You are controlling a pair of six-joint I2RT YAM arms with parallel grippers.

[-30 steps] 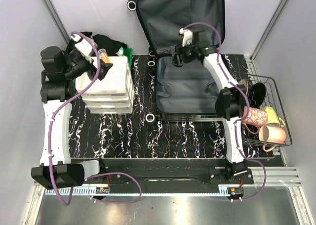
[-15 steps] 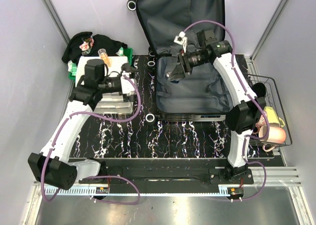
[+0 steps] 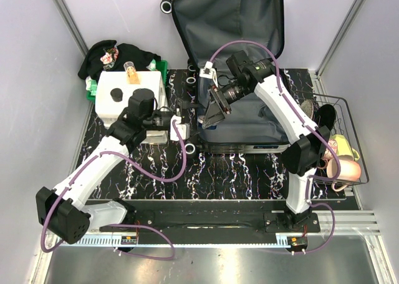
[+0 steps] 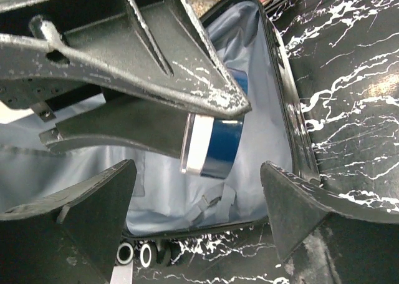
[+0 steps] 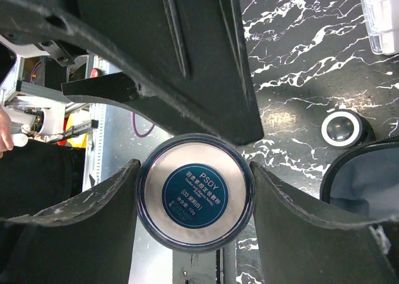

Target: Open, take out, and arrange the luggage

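— Starting at the tools: how many, and doing what?
— Two. Right tool (image 3: 211, 111) clamped on one round jar (image 5: 195, 200), pinched from both sides, with the blue label toward the wrist camera. Left tool (image 4: 198, 171) spread wide, holding nothing, aimed at that jar.
— And the luggage?
— One suitcase (image 3: 246, 118), centre to upper right of the overhead view, lying open on the table (image 3: 249, 171) with its lid raised at the top of the frame. Right tool at its left rim; left tool just left of it, over the table.
— Further out?
— One white drawer unit (image 3: 134, 87) at upper left, with two small items on top. One green bin (image 3: 161, 68) behind it, with black clothing (image 3: 118, 54). One wire basket (image 3: 349, 109) at right, with mugs, number hard to tell.
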